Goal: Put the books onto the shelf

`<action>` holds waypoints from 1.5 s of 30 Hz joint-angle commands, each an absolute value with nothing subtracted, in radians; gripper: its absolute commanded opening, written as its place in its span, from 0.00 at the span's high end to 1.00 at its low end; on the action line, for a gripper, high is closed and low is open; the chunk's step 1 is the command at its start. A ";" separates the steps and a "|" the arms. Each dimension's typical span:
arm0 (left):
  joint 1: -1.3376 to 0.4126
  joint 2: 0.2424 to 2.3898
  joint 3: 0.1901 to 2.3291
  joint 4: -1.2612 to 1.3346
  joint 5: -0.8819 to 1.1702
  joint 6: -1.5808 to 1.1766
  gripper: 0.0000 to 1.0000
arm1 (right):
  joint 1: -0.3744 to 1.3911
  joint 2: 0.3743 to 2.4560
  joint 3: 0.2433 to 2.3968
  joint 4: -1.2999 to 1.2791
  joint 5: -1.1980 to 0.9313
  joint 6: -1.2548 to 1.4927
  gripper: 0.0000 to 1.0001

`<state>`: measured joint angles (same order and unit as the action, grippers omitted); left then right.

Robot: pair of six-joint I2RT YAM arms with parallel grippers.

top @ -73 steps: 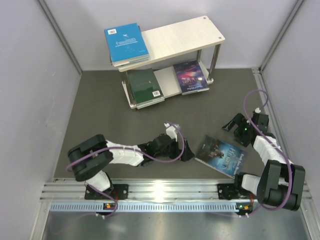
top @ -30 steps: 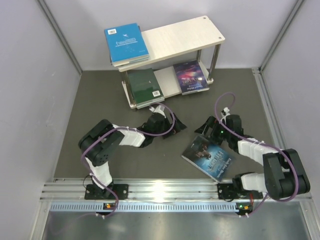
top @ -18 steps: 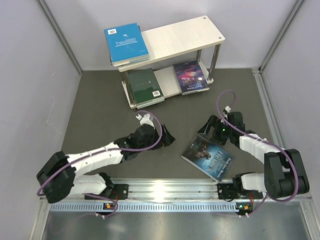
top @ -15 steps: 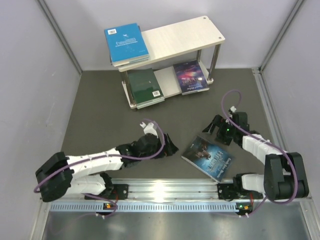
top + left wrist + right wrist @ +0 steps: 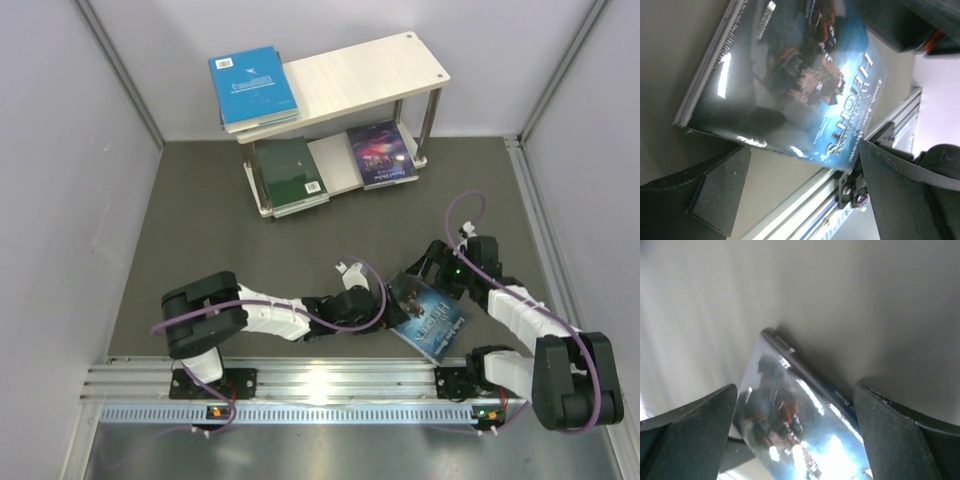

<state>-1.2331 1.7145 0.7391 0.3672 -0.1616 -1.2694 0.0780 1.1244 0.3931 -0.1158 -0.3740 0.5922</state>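
The shiny dark blue paperback book [image 5: 430,320] with the word "HEIGHTS" lies on the grey mat [image 5: 200,230], at the near side. The left gripper [image 5: 385,300] and right gripper [image 5: 432,272] are wide open beside it, holding nothing.

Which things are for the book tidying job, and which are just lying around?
For the job: the shelf, the bright blue book, the green book, the starry book, and the loose book lying flat.
Just there: the grey mat, the metal rail.
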 commanded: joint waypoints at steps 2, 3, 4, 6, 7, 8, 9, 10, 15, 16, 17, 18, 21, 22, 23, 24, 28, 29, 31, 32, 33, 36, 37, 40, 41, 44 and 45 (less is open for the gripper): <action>-1.178 1.801 0.764 0.365 -0.134 -1.261 0.04 | 0.179 1.128 0.256 -0.176 -0.408 0.653 0.00; -1.164 1.805 0.765 0.364 -0.120 -1.250 0.04 | 0.199 1.120 0.243 -0.167 -0.416 0.672 0.00; -1.132 1.802 0.767 0.365 -0.112 -1.244 0.04 | 0.239 1.112 0.239 -0.163 -0.414 0.701 0.00; -1.097 1.793 0.761 0.361 -0.101 -1.220 0.04 | 0.274 1.089 0.233 -0.160 -0.407 0.729 0.00; -1.057 1.778 0.758 0.354 -0.098 -1.210 0.04 | 0.302 1.086 0.232 -0.150 -0.408 0.756 0.00; -1.034 1.773 0.752 0.345 -0.092 -1.203 0.04 | 0.314 1.083 0.233 -0.147 -0.410 0.768 0.00; -1.011 1.760 0.749 0.345 -0.075 -1.181 0.04 | 0.327 1.085 0.235 -0.140 -0.413 0.779 0.00; -0.964 1.756 0.744 0.344 -0.066 -1.172 0.04 | 0.348 1.089 0.238 -0.121 -0.413 0.799 0.00; -0.832 1.712 0.738 0.298 -0.052 -1.088 0.04 | 0.422 1.176 0.273 -0.043 -0.423 0.854 0.00; -0.818 1.706 0.738 0.288 -0.052 -1.078 0.04 | 0.445 1.196 0.281 -0.008 -0.425 0.876 0.00; -0.805 1.700 0.730 0.282 -0.048 -1.072 0.04 | 0.455 1.241 0.299 0.026 -0.426 0.885 0.00; -0.783 1.686 0.724 0.281 -0.043 -1.063 0.04 | 0.465 1.264 0.311 0.044 -0.428 0.893 0.00; -0.755 1.652 0.689 0.262 -0.040 -1.055 0.04 | 0.495 1.368 0.362 0.104 -0.431 0.900 0.00; -0.750 1.619 0.680 0.247 -0.043 -1.051 0.04 | 0.499 1.393 0.373 0.119 -0.436 0.894 0.00; -0.750 1.597 0.666 0.229 -0.058 -1.042 0.04 | 0.497 1.426 0.386 0.120 -0.436 0.887 0.00; -0.749 1.551 0.661 0.209 -0.066 -1.034 0.04 | 0.497 1.434 0.390 0.117 -0.428 0.878 0.00; -0.750 1.392 0.617 0.042 -0.118 -0.991 0.03 | 0.495 1.424 0.354 0.072 -0.359 0.839 0.00; -0.750 1.353 0.598 0.003 -0.129 -0.967 0.03 | 0.495 1.410 0.324 0.071 -0.351 0.838 0.00; -0.749 1.247 0.588 -0.084 -0.159 -0.940 0.02 | 0.495 1.388 0.292 0.063 -0.348 0.839 0.00; -0.749 1.215 0.580 -0.169 -0.169 -0.915 0.02 | 0.495 1.358 0.266 0.055 -0.336 0.839 0.00; -0.749 1.157 0.575 -0.205 -0.196 -0.905 0.02 | 0.495 1.338 0.255 0.028 -0.328 0.836 0.00; -0.749 1.067 0.546 -0.278 -0.219 -0.882 0.01 | 0.495 1.243 0.224 -0.035 -0.273 0.828 0.00; -0.747 1.051 0.514 -0.262 -0.219 -0.876 0.01 | 0.497 1.218 0.219 -0.067 -0.261 0.824 0.00; -0.749 1.061 0.474 -0.175 -0.180 -0.868 0.01 | 0.502 1.166 0.215 -0.100 -0.227 0.824 0.00; -0.747 1.087 0.471 -0.149 -0.169 -0.870 0.01 | 0.506 1.173 0.224 -0.101 -0.226 0.824 0.00; -0.749 1.259 0.492 -0.051 -0.091 -0.885 0.02 | 0.543 1.248 0.251 -0.072 -0.232 0.834 0.00; -0.749 1.373 0.511 -0.016 -0.059 -0.891 0.02 | 0.581 1.278 0.256 -0.024 -0.235 0.860 0.00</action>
